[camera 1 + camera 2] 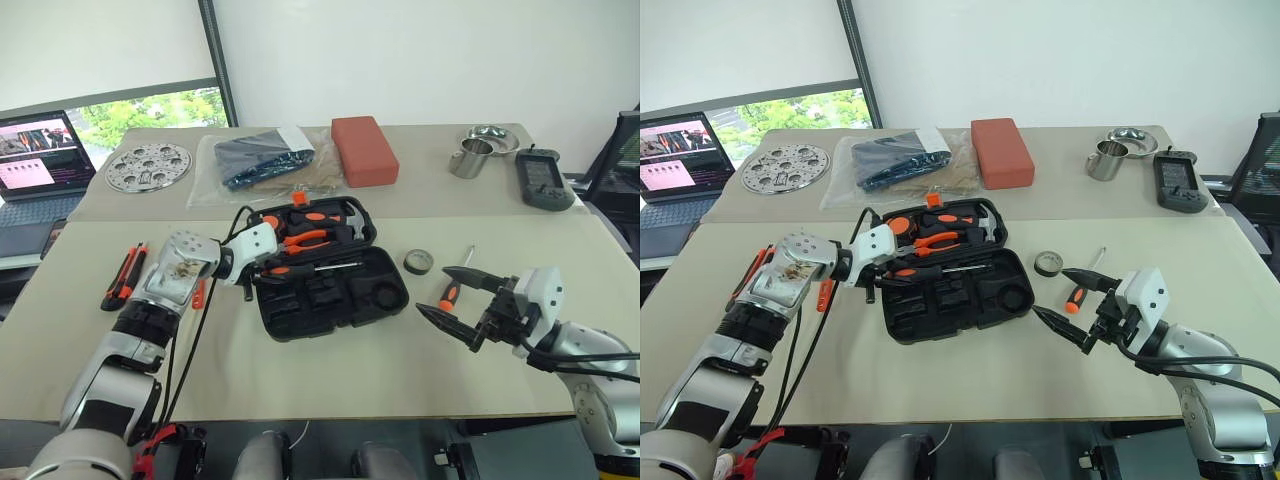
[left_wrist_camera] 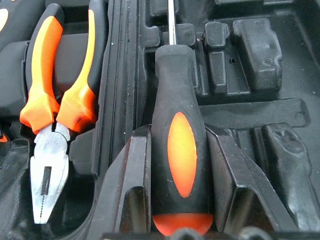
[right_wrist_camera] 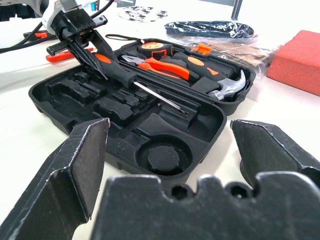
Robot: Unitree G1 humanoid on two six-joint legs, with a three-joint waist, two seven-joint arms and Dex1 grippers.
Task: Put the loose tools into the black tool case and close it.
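Across the beige bench [image 1: 330, 370] the black tool case [image 1: 330, 290] lies open near the middle, lid half away from the robot, tray half nearer. Pliers, a hammer and other orange-handled tools sit in the lid half.

From the left, the left arm reaches in over the case's left edge, its left gripper [image 1: 262, 268] angled down and to the right. Its jaws are clamped on the black-and-orange handle of a screwdriver [image 3: 131, 80], whose shaft lies across the tray half. The left wrist view shows both fingers pressed against that handle, with the pliers [image 2: 55, 115] just beside it.

On the right, the right gripper [image 1: 455, 305] hangs level beside the case, pointing at it, jaws spread wide and holding nothing.

Outside the case lie a second screwdriver [image 1: 455, 285] and a small roll of tape to its right, and the utility knife [image 1: 124, 275] on the far left.
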